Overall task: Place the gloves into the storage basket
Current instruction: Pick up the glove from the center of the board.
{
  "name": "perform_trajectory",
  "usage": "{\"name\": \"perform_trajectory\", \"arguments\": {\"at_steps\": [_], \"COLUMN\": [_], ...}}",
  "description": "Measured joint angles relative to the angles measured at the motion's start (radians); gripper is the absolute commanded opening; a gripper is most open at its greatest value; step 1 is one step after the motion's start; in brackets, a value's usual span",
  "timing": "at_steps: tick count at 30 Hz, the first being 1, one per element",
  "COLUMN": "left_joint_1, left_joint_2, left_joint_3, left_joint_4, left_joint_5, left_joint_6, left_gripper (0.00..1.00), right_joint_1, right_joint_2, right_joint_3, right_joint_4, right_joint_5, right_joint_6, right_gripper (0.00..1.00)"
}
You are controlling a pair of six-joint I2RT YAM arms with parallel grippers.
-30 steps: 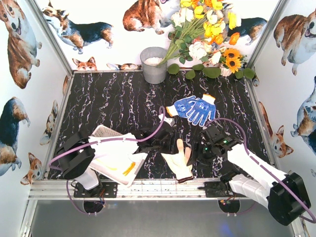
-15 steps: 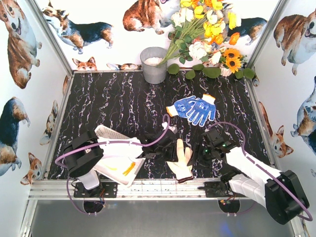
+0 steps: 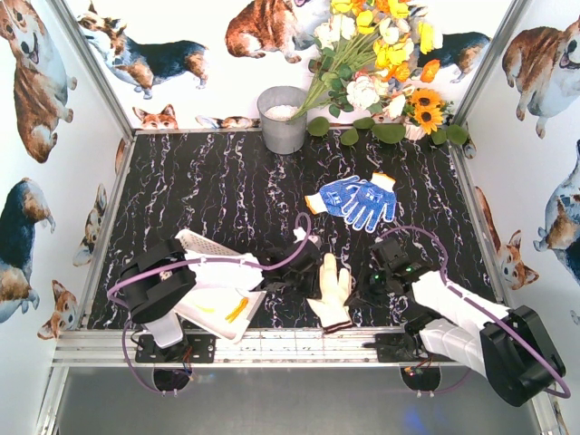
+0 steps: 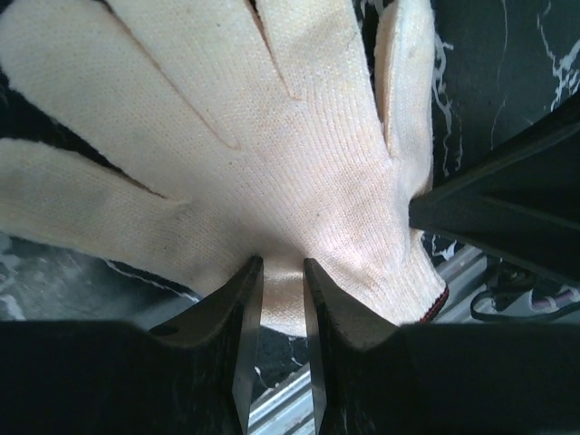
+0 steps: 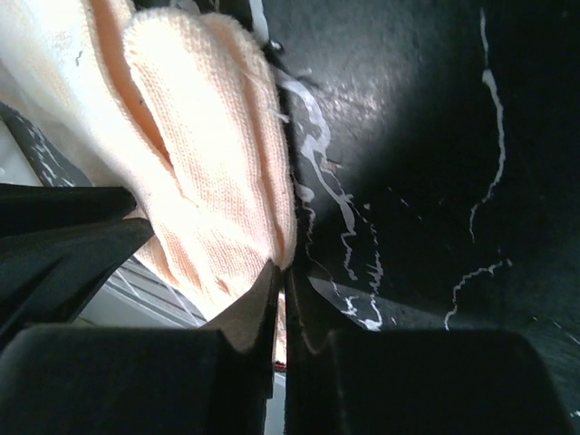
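A cream knit glove (image 3: 333,288) lies palm-flat near the table's front edge, fingers pointing away. My left gripper (image 3: 308,275) is at its left side, and in the left wrist view (image 4: 281,267) it is shut on a fold of the glove (image 4: 272,136) near the cuff. From the right, my right gripper (image 3: 362,284) is shut on the glove's edge (image 5: 208,163), with its tips (image 5: 285,270) pressed together. Two blue dotted gloves (image 3: 358,199) lie further back. The white storage basket (image 3: 201,243) sits at front left, partly under the left arm.
A grey metal bucket (image 3: 283,118) stands at the back centre, beside a bunch of flowers (image 3: 381,54). A yellow-orange item (image 3: 236,310) lies in the basket. The metal frame rail (image 3: 299,346) runs just in front of the cream glove.
Both grippers have moved in onto the cream glove and closed on it from either side. The glove is now squeezed narrower between them.
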Motion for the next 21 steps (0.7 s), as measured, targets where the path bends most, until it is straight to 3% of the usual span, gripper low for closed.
{"name": "perform_trajectory", "arguments": {"at_steps": [7,12,17,21], "left_joint_1": [0.075,0.143,0.157,0.15], "left_joint_2": [0.048,0.06,0.053,0.016], "left_joint_3": [0.058,0.09,0.111,0.111], "left_joint_4": [0.009,-0.005,-0.039,-0.057], "left_joint_5": [-0.021,-0.03,-0.027,-0.01], "left_joint_6": [0.066,0.127,0.167,0.167], "left_gripper": [0.21,0.28,0.34,0.33], "right_joint_1": [0.0,0.0,0.0,0.0], "right_joint_2": [0.027,0.079,0.111,0.108], "right_joint_3": [-0.016,-0.016,-0.015,-0.016], "right_joint_4": [0.14,0.26,0.322,0.344], "right_joint_5": [0.034,0.067,0.069,0.064], "right_joint_6": [0.08,0.136,0.171,0.195], "right_gripper": [0.0,0.0,0.25,0.38]}}
